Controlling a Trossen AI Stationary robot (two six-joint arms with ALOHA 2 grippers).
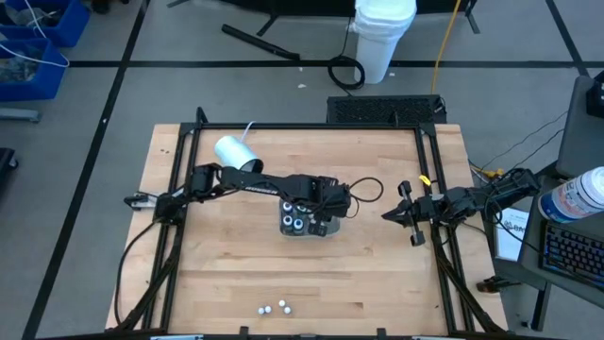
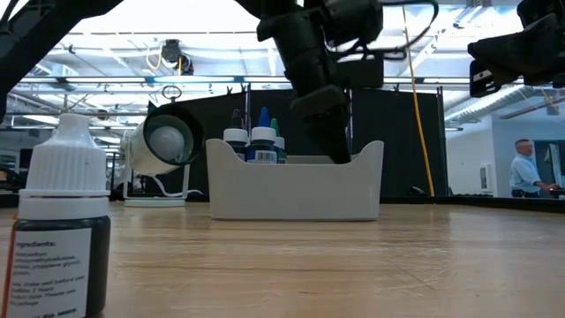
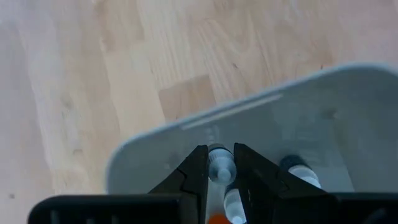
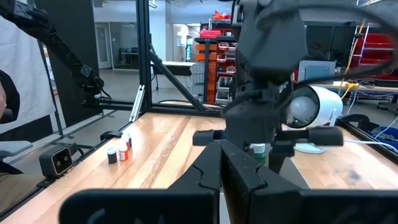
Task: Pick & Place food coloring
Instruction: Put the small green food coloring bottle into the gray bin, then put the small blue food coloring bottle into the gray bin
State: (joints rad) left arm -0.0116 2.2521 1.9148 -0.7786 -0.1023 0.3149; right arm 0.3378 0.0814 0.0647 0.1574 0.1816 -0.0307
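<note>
Partly hidden bottle (image 3: 219, 167) between left gripper (image 3: 221, 163) fingers over tray (image 3: 298, 118).

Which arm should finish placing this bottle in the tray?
Left. The left gripper already holds a food coloring bottle over the grey tray. The right gripper waits shut, off beside the tray.

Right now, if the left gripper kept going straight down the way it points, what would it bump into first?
The left gripper points down into the grey tray, clamping a little bottle. Going on, that bottle would probably meet the tray floor first, though another bottle stands close beside; depth is unclear.
</note>
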